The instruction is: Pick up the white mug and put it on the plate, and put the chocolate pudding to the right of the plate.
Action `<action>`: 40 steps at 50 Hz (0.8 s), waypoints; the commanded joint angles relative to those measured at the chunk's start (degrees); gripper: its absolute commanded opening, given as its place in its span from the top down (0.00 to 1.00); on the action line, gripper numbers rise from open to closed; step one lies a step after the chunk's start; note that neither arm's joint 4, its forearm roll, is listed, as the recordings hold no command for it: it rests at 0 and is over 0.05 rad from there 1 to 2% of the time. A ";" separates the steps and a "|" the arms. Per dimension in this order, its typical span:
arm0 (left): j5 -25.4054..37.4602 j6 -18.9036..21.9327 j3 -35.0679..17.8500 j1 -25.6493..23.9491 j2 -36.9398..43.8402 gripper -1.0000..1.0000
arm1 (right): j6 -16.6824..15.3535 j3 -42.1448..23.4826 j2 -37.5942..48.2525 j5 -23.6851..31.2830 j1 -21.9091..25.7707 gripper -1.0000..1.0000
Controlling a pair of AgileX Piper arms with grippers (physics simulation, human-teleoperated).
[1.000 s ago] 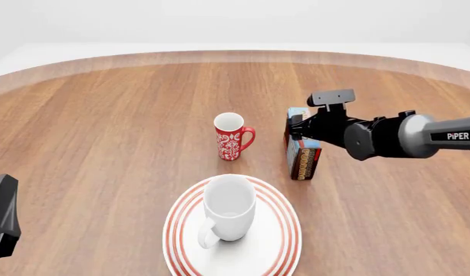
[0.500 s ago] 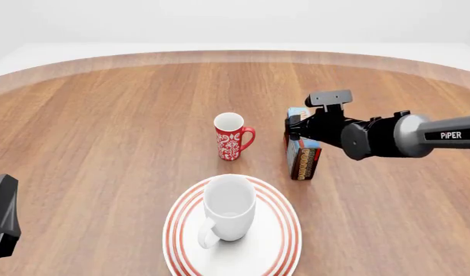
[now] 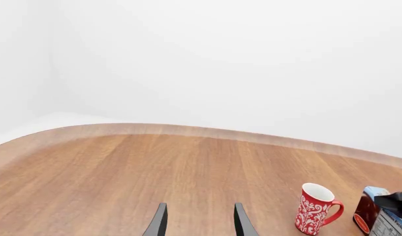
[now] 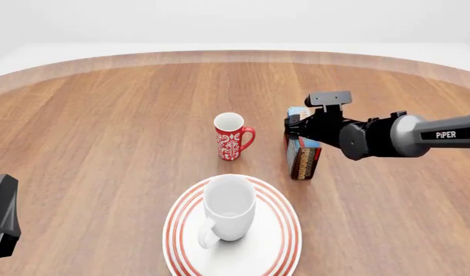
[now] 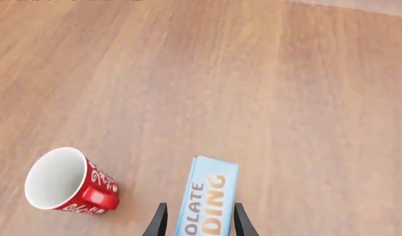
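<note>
Left gripper (image 3: 198, 222): parked low at the table's (image 4: 104, 126) left edge, fingers parted, nothing between them. White mug (image 4: 228, 208): upright on the plate (image 4: 277, 244), mouth up, interior empty, handle toward the near left. Red mug (image 4: 232, 136): upright beyond the plate, interior empty. Chocolate pudding (image 4: 303, 154): standing on edge, right of the red mug and beyond the plate's right rim. Right gripper (image 5: 198, 222): fingers straddle the box top, appearing to grip it.

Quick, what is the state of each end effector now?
Left end effector: open, holding nothing.
Right end effector: closed around the chocolate pudding box.
</note>
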 commanded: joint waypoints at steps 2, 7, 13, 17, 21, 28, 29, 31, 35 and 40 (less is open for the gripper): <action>-0.02 -0.01 0.00 0.02 0.00 0.00 | -1.60 0.78 2.10 -0.29 -1.12 0.00; -0.01 0.00 0.00 0.01 0.00 0.00 | -1.66 0.83 2.56 -0.50 -1.32 0.00; 0.01 -0.03 0.00 0.00 0.00 0.00 | -1.66 0.84 2.91 -0.54 -1.56 0.00; 0.01 0.01 0.00 0.02 0.00 0.00 | -1.74 1.05 2.97 -0.67 -1.83 0.00; 0.02 0.00 0.00 -0.02 0.00 0.00 | -1.83 1.20 3.18 -0.75 -2.10 0.00; 0.00 -0.02 0.00 0.03 0.00 0.00 | -1.91 1.18 3.58 -0.75 -2.32 0.00; 0.02 0.00 0.00 0.00 0.00 0.00 | -1.93 1.19 3.70 -0.80 -2.38 0.00; 0.00 -0.01 0.00 0.03 0.00 0.00 | -2.12 1.19 3.99 -0.87 -2.49 0.00; 0.02 -0.01 0.00 0.01 0.00 0.00 | -2.24 1.27 4.22 -0.90 -2.62 0.00; 0.00 0.00 0.00 -0.01 0.00 0.00 | -2.32 1.21 4.49 -0.84 -2.71 0.00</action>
